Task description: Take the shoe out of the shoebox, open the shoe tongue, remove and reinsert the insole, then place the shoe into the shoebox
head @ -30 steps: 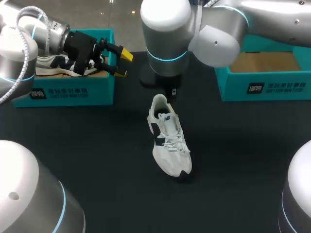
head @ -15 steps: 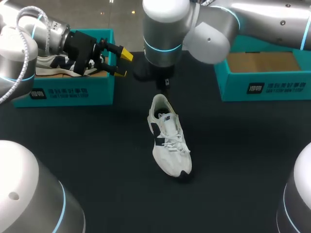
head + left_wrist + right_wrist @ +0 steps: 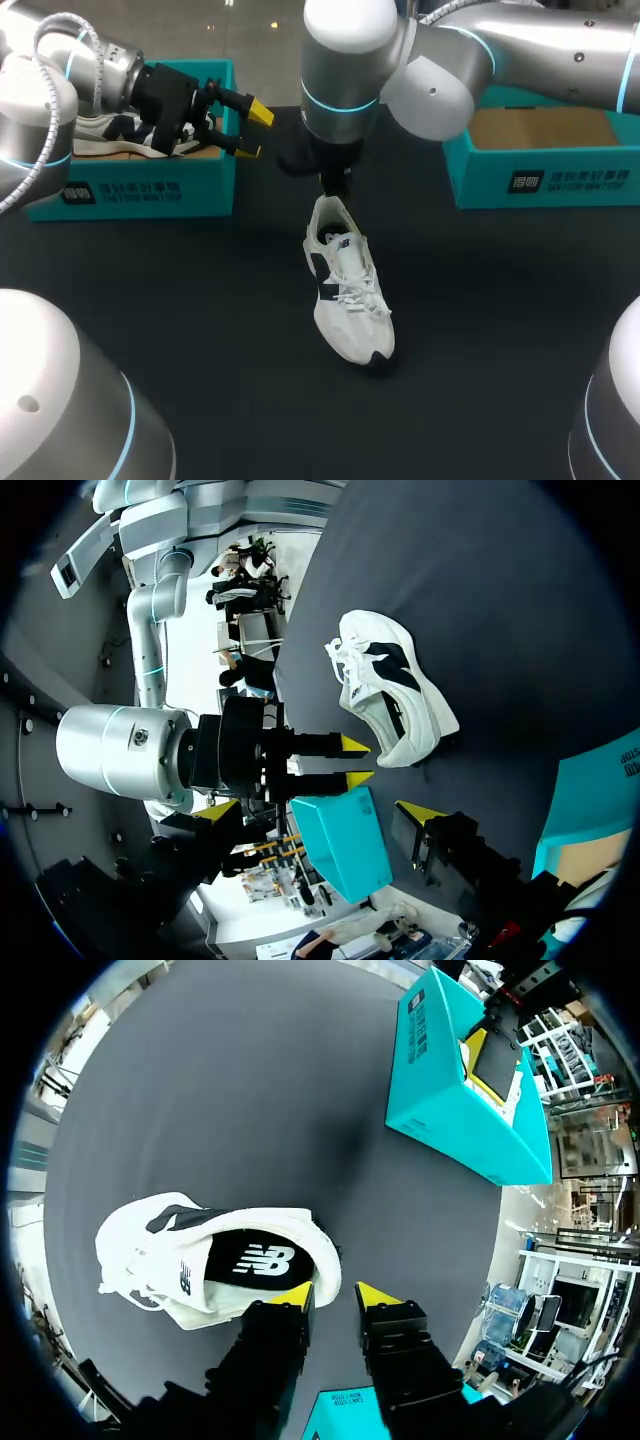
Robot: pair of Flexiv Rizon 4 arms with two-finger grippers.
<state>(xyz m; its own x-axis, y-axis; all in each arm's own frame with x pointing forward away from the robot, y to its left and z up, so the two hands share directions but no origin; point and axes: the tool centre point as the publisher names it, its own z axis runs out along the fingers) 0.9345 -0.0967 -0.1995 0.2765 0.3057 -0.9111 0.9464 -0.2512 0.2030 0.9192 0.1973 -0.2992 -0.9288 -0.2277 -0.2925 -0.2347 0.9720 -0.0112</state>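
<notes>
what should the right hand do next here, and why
Probably ease the right hand straight down a little, then close on the heel. The white sneaker lies on the table, and the hand's open fingers hang just above its heel collar. One tip is at the rim, the other outside it, and they grip nothing.

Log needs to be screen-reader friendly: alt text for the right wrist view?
A white shoe stands on the dark table, its heel opening right by the open right pincer, whose yellow tips hold nothing. A teal shoebox sits farther ahead.
</notes>
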